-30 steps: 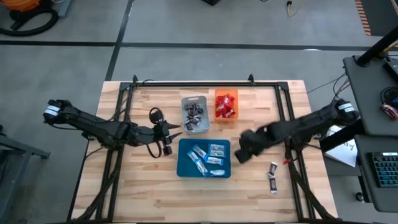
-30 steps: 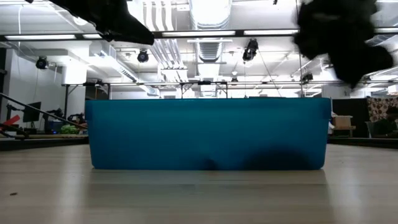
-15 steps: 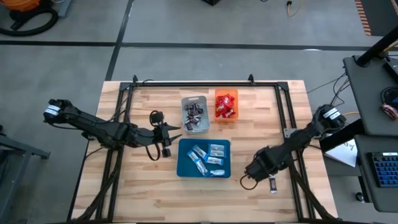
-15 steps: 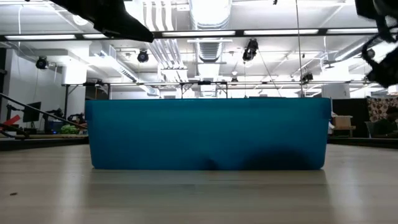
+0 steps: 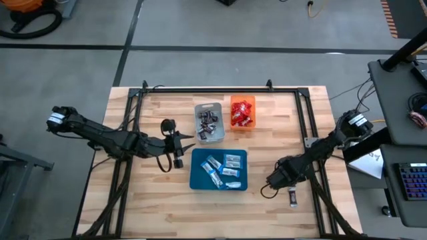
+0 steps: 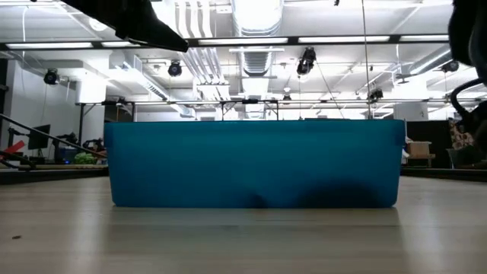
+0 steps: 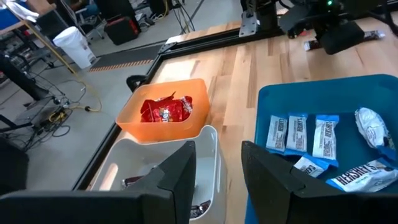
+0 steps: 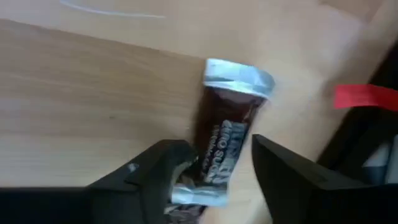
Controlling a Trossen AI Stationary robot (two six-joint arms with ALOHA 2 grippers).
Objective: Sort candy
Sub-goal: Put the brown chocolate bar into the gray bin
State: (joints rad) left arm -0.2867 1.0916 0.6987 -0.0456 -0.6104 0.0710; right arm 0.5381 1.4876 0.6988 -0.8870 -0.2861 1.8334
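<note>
Reaching down at the table's right front, the right gripper (image 5: 279,179) sits just beside one of the two loose candies: a dark brown mini bar (image 8: 225,148) with silver crimped ends lying flat on the wood. In the right wrist view its fingers (image 8: 155,171) stand spread to either side of the bar, not yet pressing it, so nothing is grasped. A second dark piece seems to lie just by it, near the table edge (image 5: 292,196), though that is hard to make out from above.

The left gripper (image 5: 177,151) waits with its fingers apart and empty, just left of the blue tray (image 5: 196,179), which holds blue-and-white bars (image 7: 301,134). The orange tray (image 5: 234,127) holds the red packets (image 7: 164,111), and the grey tray (image 5: 199,139) the dark bars.

The step in hand looks like the pickup of a leftover dark bar. Next the fingers should settle lower and squeeze across the bar's narrow width, then carry it to the grey tray; a shallow pinch on the slick wrapper may slip.
</note>
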